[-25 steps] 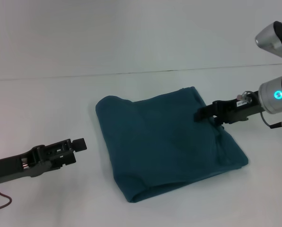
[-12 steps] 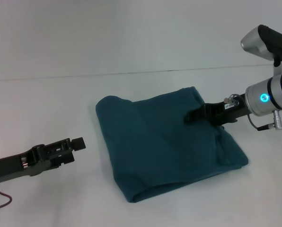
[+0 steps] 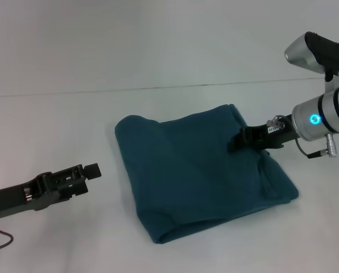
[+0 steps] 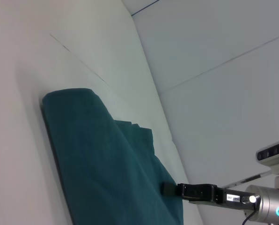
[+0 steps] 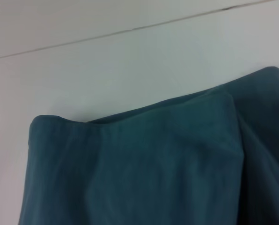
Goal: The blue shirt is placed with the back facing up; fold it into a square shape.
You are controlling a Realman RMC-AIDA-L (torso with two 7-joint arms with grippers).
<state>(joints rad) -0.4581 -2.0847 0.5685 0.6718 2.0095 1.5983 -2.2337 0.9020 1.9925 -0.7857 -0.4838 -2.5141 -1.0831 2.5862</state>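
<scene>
- Teal shirt (image 3: 201, 170) lies on the table (image 3: 158, 51), folded into a rough square; folding looks nearly finished.
- My right gripper (image 3: 235, 142) hovers over its right part; whether it grips, I cannot tell.
- My left gripper (image 3: 90, 170) waits apart, grip unclear.

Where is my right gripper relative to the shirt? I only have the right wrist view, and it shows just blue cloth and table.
Observer: In the head view, the right gripper is over the right part of the blue shirt, toward its far right corner. I cannot tell whether it touches the cloth.
Operator: And the left arm?
Observer: The left gripper is off the shirt, over the bare table to its left, apart from the cloth.
Operator: How does the whole shirt lie?
Observer: It lies as a roughly square, layered bundle, with a rounded fold along its left edge.
</scene>
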